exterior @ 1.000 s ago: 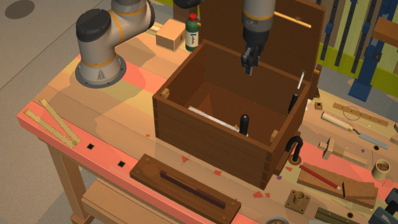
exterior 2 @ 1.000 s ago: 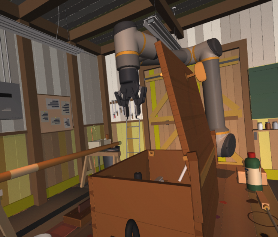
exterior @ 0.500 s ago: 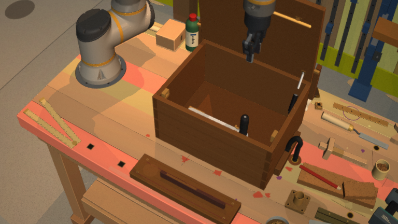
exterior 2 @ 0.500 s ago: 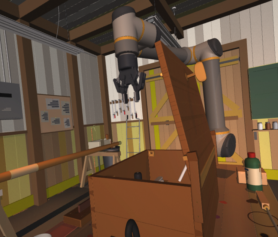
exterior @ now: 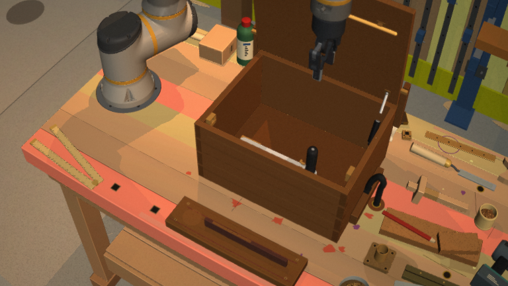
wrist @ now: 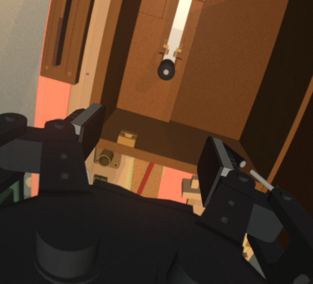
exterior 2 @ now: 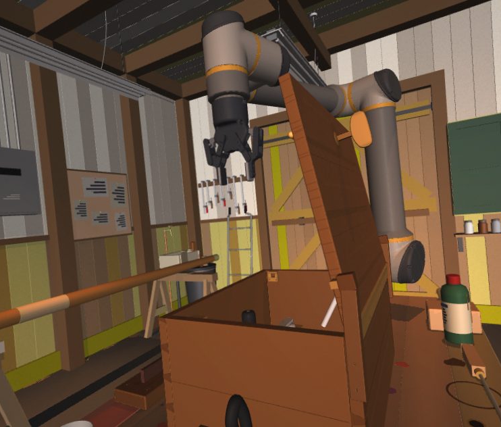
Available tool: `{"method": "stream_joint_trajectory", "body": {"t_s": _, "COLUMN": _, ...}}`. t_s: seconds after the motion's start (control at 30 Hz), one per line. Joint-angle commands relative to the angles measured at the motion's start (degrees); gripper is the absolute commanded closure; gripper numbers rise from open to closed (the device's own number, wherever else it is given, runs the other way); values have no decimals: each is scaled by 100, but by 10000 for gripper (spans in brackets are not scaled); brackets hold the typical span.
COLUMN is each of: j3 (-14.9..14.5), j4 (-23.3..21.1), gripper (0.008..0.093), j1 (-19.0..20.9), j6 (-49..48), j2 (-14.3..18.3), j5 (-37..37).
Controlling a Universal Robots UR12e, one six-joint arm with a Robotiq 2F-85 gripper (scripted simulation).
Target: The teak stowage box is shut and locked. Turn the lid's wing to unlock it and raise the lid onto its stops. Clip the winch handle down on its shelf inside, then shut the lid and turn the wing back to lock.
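Observation:
The lid (exterior: 337, 39) of the teak box (exterior: 288, 155) stands raised behind the open box, leaning a little forward, short of upright. The winch handle (wrist: 178, 26), a pale bar with a black knob (exterior: 311, 157), lies along the shelf by the box's near wall, its knob standing up. In the wrist camera small brass clips sit at the bar near the knob. My gripper (exterior 2: 235, 158) hangs open and empty high above the box, close in front of the lid. The lid's oval wing (exterior 2: 361, 129) shows on the lid's outer face.
A small cup (exterior: 486, 215) stands at the bench's right end, near a chisel (exterior: 449, 163), a mallet and cork blocks. A green bottle (exterior: 245, 41) and a wooden block (exterior: 218, 48) stand behind the box. A long tray (exterior: 236, 243) lies in front, folding rules to the left.

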Motion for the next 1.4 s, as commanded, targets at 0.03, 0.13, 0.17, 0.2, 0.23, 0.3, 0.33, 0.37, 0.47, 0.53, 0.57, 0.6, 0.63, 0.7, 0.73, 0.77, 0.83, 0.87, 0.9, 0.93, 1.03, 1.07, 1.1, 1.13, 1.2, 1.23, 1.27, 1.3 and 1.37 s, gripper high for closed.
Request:
{"method": "stream_joint_trajectory", "body": {"t_s": 0.03, "j3": -6, "j4": -2, "gripper": 334, "j1": 0, "j6": 0, "j2": -3, "j5": 0}}
{"method": "stream_joint_trajectory", "body": {"t_s": 0.13, "j3": -12, "j4": 5, "gripper": 334, "j1": 0, "j6": 0, "j2": -3, "j5": 0}}
{"method": "stream_joint_trajectory", "body": {"t_s": 0.17, "j3": -22, "j4": 15, "gripper": 334, "j1": 0, "j6": 0, "j2": -4, "j5": 0}}
{"method": "stream_joint_trajectory", "body": {"t_s": 0.2, "j3": -38, "j4": 31, "gripper": 334, "j1": 0, "j6": 0, "j2": -6, "j5": 0}}
{"method": "stream_joint_trajectory", "body": {"t_s": 0.23, "j3": -62, "j4": 55, "gripper": 334, "j1": 0, "j6": 0, "j2": -7, "j5": 0}}
{"method": "stream_joint_trajectory", "body": {"t_s": 0.3, "j3": -134, "j4": 130, "gripper": 334, "j1": 0, "j6": 0, "j2": -12, "j5": 0}}
{"method": "stream_joint_trajectory", "body": {"t_s": 0.33, "j3": -184, "j4": 181, "gripper": 334, "j1": 0, "j6": 0, "j2": -15, "j5": 0}}
{"method": "stream_joint_trajectory", "body": {"t_s": 0.37, "j3": -243, "j4": 241, "gripper": 334, "j1": 0, "j6": 0, "j2": -17, "j5": 0}}
{"method": "stream_joint_trajectory", "body": {"t_s": 0.47, "j3": -477, "j4": 474, "gripper": 334, "j1": 0, "j6": 0, "j2": -21, "j5": 0}}
{"method": "stream_joint_trajectory", "body": {"t_s": 0.53, "j3": -677, "j4": 668, "gripper": 334, "j1": 0, "j6": 0, "j2": -16, "j5": 0}}
{"method": "stream_joint_trajectory", "body": {"t_s": 0.57, "j3": -789, "j4": 774, "gripper": 334, "j1": 0, "j6": 0, "j2": -11, "j5": 0}}
{"method": "stream_joint_trajectory", "body": {"t_s": 0.6, "j3": -907, "j4": 885, "gripper": 334, "j1": 0, "j6": 0, "j2": -3, "j5": 0}}
{"method": "stream_joint_trajectory", "body": {"t_s": 0.63, "j3": -1031, "j4": 999, "gripper": 334, "j1": 0, "j6": 0, "j2": 7, "j5": 0}}
{"method": "stream_joint_trajectory", "body": {"t_s": 0.7, "j3": -1293, "j4": 1235, "gripper": 334, "j1": 0, "j6": 0, "j2": 34, "j5": 0}}
{"method": "stream_joint_trajectory", "body": {"t_s": 0.73, "j3": -1428, "j4": 1353, "gripper": 334, "j1": 0, "j6": 0, "j2": 52, "j5": 0}}
{"method": "stream_joint_trajectory", "body": {"t_s": 0.77, "j3": -1564, "j4": 1471, "gripper": 334, "j1": 0, "j6": 0, "j2": 71, "j5": -1}}
{"method": "stream_joint_trajectory", "body": {"t_s": 0.83, "j3": -1832, "j4": 1699, "gripper": 334, "j1": 0, "j6": 0, "j2": 115, "j5": -1}}
{"method": "stream_joint_trajectory", "body": {"t_s": 0.87, "j3": -1961, "j4": 1806, "gripper": 334, "j1": 0, "j6": 0, "j2": 139, "j5": -1}}
{"method": "stream_joint_trajectory", "body": {"t_s": 0.9, "j3": -2085, "j4": 1908, "gripper": 334, "j1": 0, "j6": 0, "j2": 163, "j5": -1}}
{"method": "stream_joint_trajectory", "body": {"t_s": 0.93, "j3": -2203, "j4": 2004, "gripper": 334, "j1": 0, "j6": 0, "j2": 187, "j5": -1}}
{"method": "stream_joint_trajectory", "body": {"t_s": 1.03, "j3": -2499, "j4": 2240, "gripper": 334, "j1": 0, "j6": 0, "j2": 253, "j5": -1}}
{"method": "stream_joint_trajectory", "body": {"t_s": 1.07, "j3": -2576, "j4": 2301, "gripper": 334, "j1": 0, "j6": 0, "j2": 271, "j5": -1}}
{"method": "stream_joint_trajectory", "body": {"t_s": 1.1, "j3": -2640, "j4": 2351, "gripper": 334, "j1": 0, "j6": 0, "j2": 287, "j5": -1}}
{"method": "stream_joint_trajectory", "body": {"t_s": 1.13, "j3": -2693, "j4": 2392, "gripper": 334, "j1": 0, "j6": 0, "j2": 300, "j5": -1}}
{"method": "stream_joint_trajectory", "body": {"t_s": 1.2, "j3": -2761, "j4": 2446, "gripper": 334, "j1": 0, "j6": 0, "j2": 317, "j5": -1}}
{"method": "stream_joint_trajectory", "body": {"t_s": 1.23, "j3": -2780, "j4": 2461, "gripper": 334, "j1": 0, "j6": 0, "j2": 321, "j5": -1}}
{"method": "stream_joint_trajectory", "body": {"t_s": 1.27, "j3": -2790, "j4": 2469, "gripper": 334, "j1": 0, "j6": 0, "j2": 324, "j5": -1}}
{"method": "stream_joint_trajectory", "body": {"t_s": 1.3, "j3": -2794, "j4": 2473, "gripper": 334, "j1": 0, "j6": 0, "j2": 325, "j5": -1}}
{"method": "stream_joint_trajectory", "body": {"t_s": 1.37, "j3": -2794, "j4": 2475, "gripper": 334, "j1": -1, "j6": -1, "j2": 322, "j5": -1}}
